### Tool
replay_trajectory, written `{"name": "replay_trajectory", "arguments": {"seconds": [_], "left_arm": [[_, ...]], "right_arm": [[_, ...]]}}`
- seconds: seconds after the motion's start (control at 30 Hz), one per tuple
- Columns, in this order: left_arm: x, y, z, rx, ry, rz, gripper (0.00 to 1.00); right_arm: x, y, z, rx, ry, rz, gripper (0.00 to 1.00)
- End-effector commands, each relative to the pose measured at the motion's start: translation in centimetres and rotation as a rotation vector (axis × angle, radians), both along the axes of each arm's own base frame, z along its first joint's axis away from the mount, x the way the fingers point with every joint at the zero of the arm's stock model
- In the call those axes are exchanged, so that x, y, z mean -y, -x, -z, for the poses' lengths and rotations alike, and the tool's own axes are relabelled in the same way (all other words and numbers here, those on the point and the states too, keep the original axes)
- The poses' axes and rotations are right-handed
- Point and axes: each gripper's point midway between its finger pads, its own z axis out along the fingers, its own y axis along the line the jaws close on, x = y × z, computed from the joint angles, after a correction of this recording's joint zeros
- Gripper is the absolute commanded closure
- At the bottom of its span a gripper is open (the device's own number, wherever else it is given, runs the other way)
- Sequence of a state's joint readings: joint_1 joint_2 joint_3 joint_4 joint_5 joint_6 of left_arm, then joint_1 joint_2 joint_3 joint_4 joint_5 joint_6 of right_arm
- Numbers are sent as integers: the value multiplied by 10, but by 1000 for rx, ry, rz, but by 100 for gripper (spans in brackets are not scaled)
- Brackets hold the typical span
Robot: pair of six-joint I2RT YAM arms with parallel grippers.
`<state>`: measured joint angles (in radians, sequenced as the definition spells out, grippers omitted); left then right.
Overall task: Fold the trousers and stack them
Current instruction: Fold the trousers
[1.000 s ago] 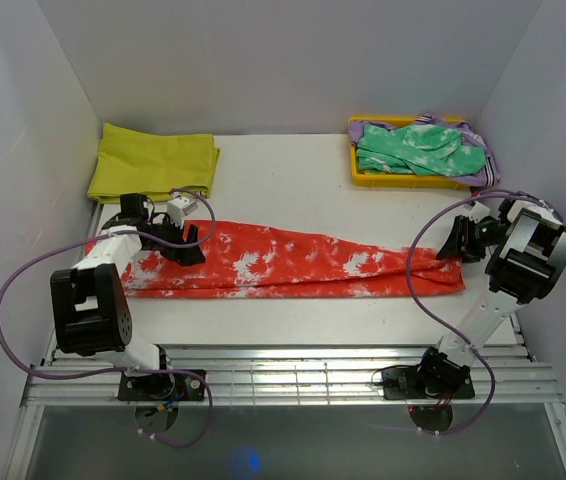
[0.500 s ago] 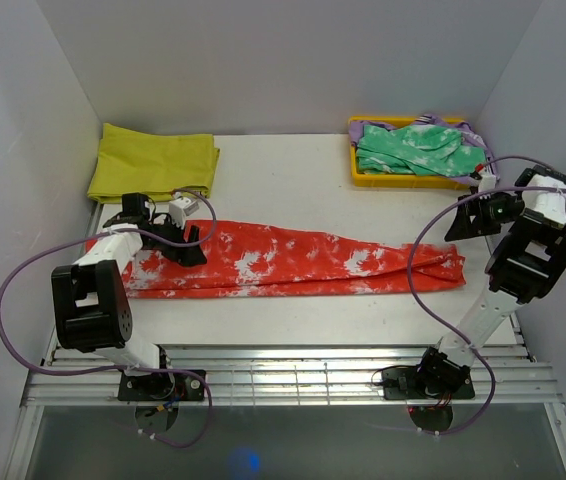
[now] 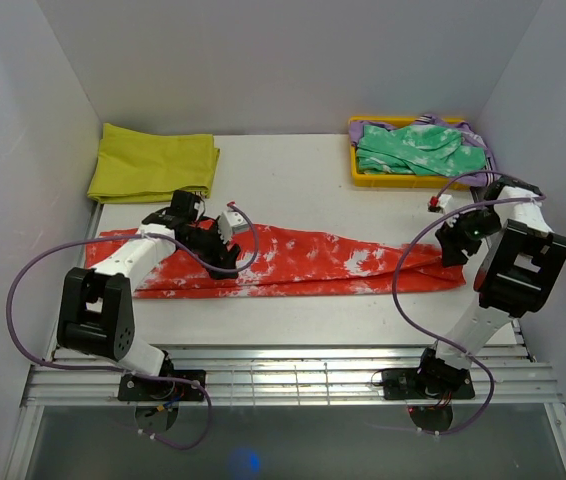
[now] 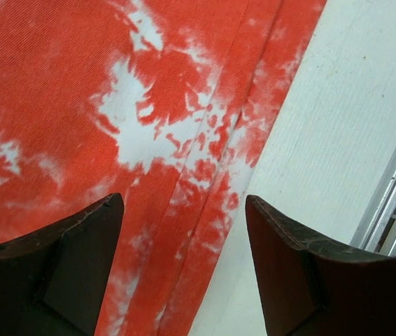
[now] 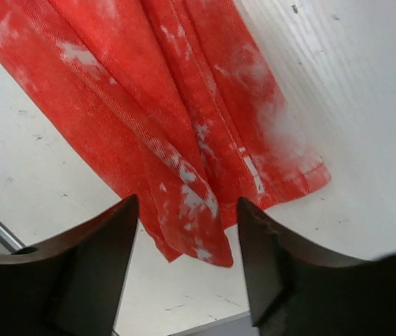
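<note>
The red-orange, white-mottled trousers (image 3: 303,260) lie stretched flat across the table from left to right. My left gripper (image 3: 221,243) hovers over their left part. In the left wrist view it (image 4: 184,210) stands open above the trousers' near edge (image 4: 114,105), one finger over cloth and the other over bare table, holding nothing. My right gripper (image 3: 451,240) is at the right end. In the right wrist view it (image 5: 187,210) is open just above the bunched leg cuffs (image 5: 149,105), with nothing between its fingers.
A folded yellow cloth (image 3: 153,163) lies at the back left. A yellow tray (image 3: 355,176) at the back right holds a green mottled garment (image 3: 418,148). A slatted rail (image 3: 283,370) runs along the near table edge. Walls close in left, right and behind.
My left gripper has moved right along the trousers, away from their left end. My right gripper let go of the cuffs, rose toward the tray, then came back down over them.
</note>
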<state>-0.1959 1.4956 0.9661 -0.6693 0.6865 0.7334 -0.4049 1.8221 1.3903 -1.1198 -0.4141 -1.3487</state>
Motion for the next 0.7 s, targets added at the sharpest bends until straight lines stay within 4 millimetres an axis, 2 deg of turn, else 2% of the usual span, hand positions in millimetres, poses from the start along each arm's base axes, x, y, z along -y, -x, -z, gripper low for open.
{"name": "replay_trajectory", "arguments": {"seconds": [0.0,0.03,0.1,0.13,0.2,0.27,0.33,0.4,0.43,0.5,0.53,0.57,0.6,0.63,0.67], "left_arm": [[8,-7,-2,51,-24,24,19],[10,-11,-6,46,-17,6,19],[9,-17,-5,41,-23,-21,20],[9,-18,-5,41,-24,-33,21],[7,-22,-9,37,-7,-84,22],[4,-21,-12,-4,36,-151,22],[4,-22,-22,-19,103,-190,22],[-6,-27,-32,-46,168,-274,23],[-9,-28,-36,-52,193,-296,23],[-18,-32,-42,-60,240,-354,23],[-20,-33,-47,-49,248,-365,23],[-24,-35,-48,-40,246,-386,23],[-26,-37,-50,-29,248,-392,23],[-27,-36,-50,-29,248,-403,23],[-31,-37,-50,-25,239,-422,24]], "right_arm": [[5,-9,3,77,101,-97,40],[4,-12,1,93,118,-107,54],[8,-23,-3,140,153,-125,70],[11,-30,-10,168,183,-130,89],[13,-41,-22,210,206,-147,92],[12,-59,-45,284,223,-169,92],[3,-72,-66,364,230,-219,92],[-6,-86,-92,466,249,-283,92],[-22,-95,-112,561,247,-328,92],[-45,-99,-126,660,233,-413,92],[-57,-97,-145,751,266,-491,92],[-82,-102,-153,827,275,-577,92],[-99,-91,-141,836,258,-651,92],[-129,-81,-153,923,276,-798,92],[-142,-74,-153,964,282,-864,92]]}}
